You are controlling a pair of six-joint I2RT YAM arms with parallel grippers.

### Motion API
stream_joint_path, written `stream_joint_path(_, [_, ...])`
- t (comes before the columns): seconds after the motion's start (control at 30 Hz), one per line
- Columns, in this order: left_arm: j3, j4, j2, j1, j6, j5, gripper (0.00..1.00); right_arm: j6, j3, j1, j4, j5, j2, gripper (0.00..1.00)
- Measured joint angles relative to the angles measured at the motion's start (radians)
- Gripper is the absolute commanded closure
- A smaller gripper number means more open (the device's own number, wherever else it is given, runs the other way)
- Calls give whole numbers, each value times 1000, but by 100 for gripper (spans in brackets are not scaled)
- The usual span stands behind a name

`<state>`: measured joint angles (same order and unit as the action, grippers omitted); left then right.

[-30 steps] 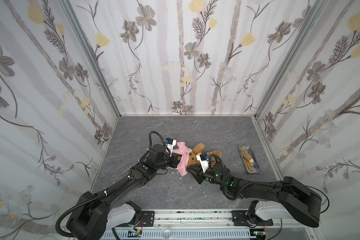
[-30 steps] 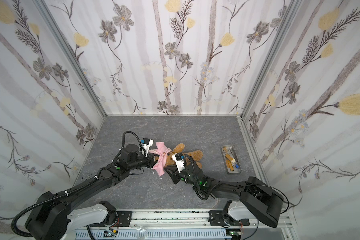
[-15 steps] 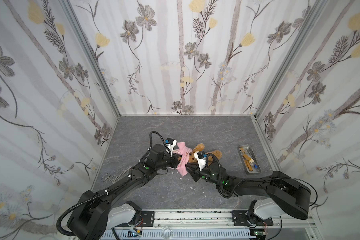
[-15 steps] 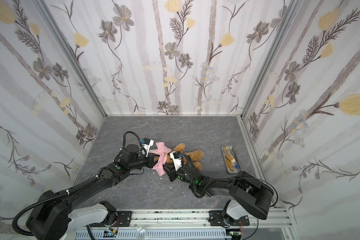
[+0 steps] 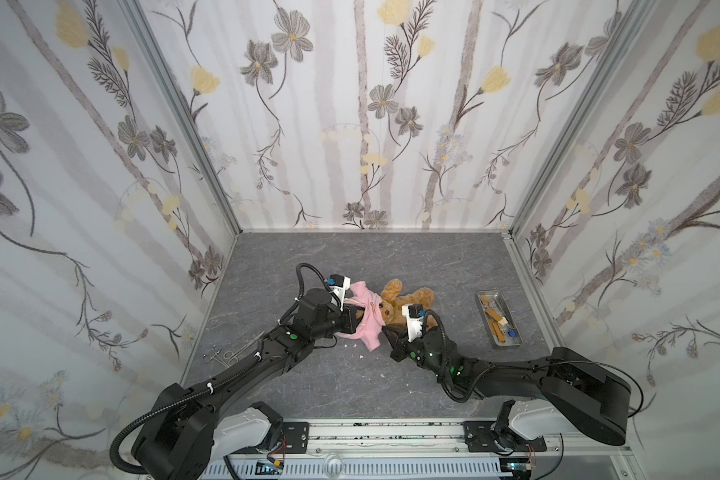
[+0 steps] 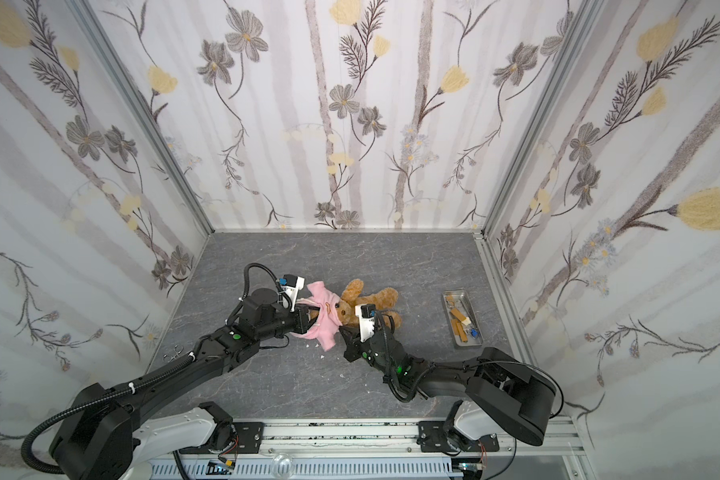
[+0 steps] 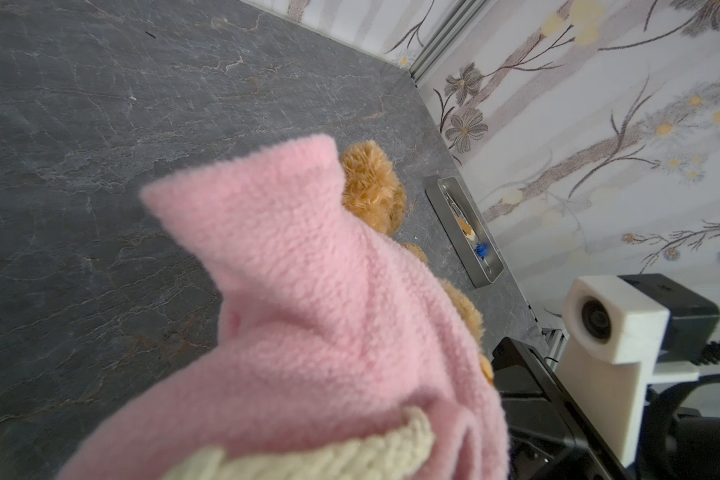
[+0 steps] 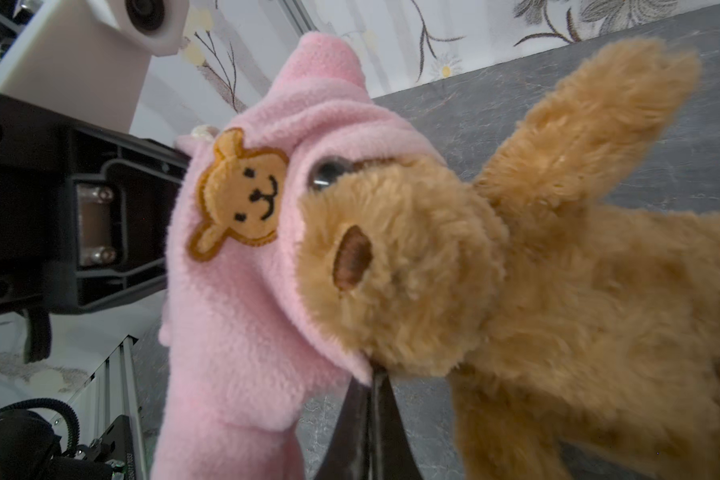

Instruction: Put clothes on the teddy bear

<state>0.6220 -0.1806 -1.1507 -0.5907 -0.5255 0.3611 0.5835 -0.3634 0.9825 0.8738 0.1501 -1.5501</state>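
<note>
Far left, scissors are seen lying at the edge of the worktop. Next along, the left tool is clamped on the pink hoodie, its tips buried in the cloth. The hoodie is drawn over the head of the teddy bear, which is laid mid-worktop with its face showing. The right tool is closed, its tips pressed to the hoodie's edge under the chin. Far right, a metal tray is spotted.
</note>
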Motion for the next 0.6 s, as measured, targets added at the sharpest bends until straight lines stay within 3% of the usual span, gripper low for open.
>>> stream_joint_path(0.33, [6, 23, 25, 56, -91, 68, 100, 56, 2, -17, -68, 92, 7, 100])
stream_joint_path(0.6, [10, 51, 29, 90, -75, 157, 100, 115, 43, -103, -45, 2, 26, 100])
